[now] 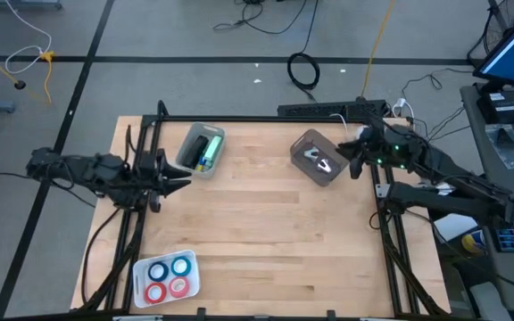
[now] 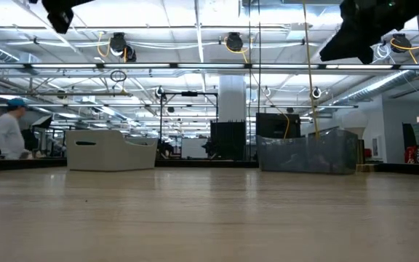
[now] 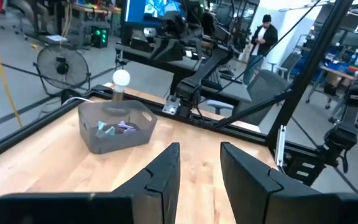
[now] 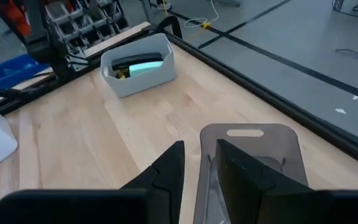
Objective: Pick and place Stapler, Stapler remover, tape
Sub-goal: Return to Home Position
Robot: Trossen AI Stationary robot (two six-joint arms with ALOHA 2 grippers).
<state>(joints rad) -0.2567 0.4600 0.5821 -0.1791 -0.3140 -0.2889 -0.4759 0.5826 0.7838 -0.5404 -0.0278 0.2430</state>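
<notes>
Four tape rolls [image 1: 179, 286], two blue and two red, lie in white tray [image 1: 197, 278] at near left of tabletop [image 1: 266, 232]. Green stapler [image 1: 209, 152] in gray bin [image 1: 188, 143], far left. Stapler removers [image 1: 321, 161] in black bin [image 1: 303, 145], far right. Sorting looks done; step in hand likely parking arms. Left pincer [image 3: 199, 152] hovers by gray bin, slightly spread, empty. Right pincer [image 4: 197, 148] just beside black bin, slightly spread, empty. Both pincers already clear bin walls. People [image 2: 9, 127] in far background.

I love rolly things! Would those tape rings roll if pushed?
Probably not: the tape rolls lie flat, and the walls of the white tray would likely stop them. Set on edge, such rings could roll.
</notes>
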